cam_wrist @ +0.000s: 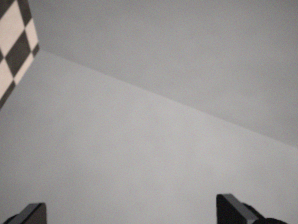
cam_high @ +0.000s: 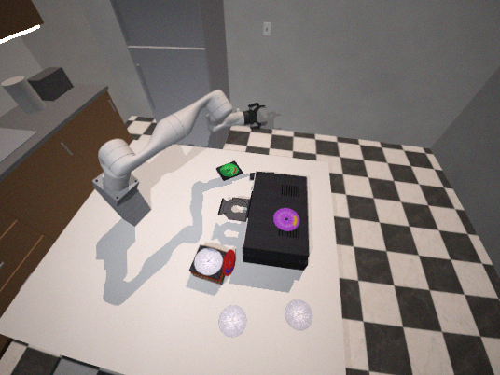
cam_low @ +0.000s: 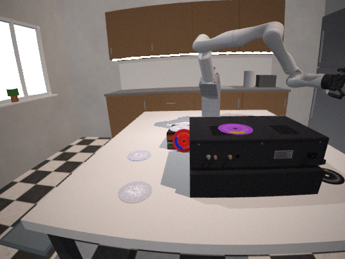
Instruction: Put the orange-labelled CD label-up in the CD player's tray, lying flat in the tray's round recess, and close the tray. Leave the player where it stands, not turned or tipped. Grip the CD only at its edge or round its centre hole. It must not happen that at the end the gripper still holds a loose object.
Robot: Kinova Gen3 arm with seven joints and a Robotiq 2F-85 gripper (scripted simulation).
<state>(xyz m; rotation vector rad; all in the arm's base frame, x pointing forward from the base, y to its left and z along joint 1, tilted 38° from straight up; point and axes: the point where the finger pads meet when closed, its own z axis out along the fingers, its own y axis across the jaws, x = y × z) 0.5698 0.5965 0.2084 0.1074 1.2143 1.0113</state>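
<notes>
The black player [cam_high: 266,201] [cam_low: 273,149] stands on the table with its tray [cam_high: 225,209] out toward the robot's base; the pale table shows through the tray's opening, and no disc shows on it. In the exterior view the player hides the tray. I cannot make out an orange-labelled CD in any view. My gripper [cam_high: 264,116] [cam_low: 342,84] [cam_wrist: 131,215] is open and empty. It is held high beyond the table's far edge, pointing away from the player; the wrist view shows only wall and floor between and above the fingers.
A purple disc [cam_high: 282,224] [cam_low: 228,129] lies on the player. A red disc [cam_high: 229,262] [cam_low: 183,145] leans on a case stack topped by a silver disc [cam_high: 207,261]. A green disc [cam_high: 227,169] lies beyond the tray. Two clear discs [cam_high: 232,321] [cam_high: 298,314] and a dark disc [cam_low: 337,178] also lie there.
</notes>
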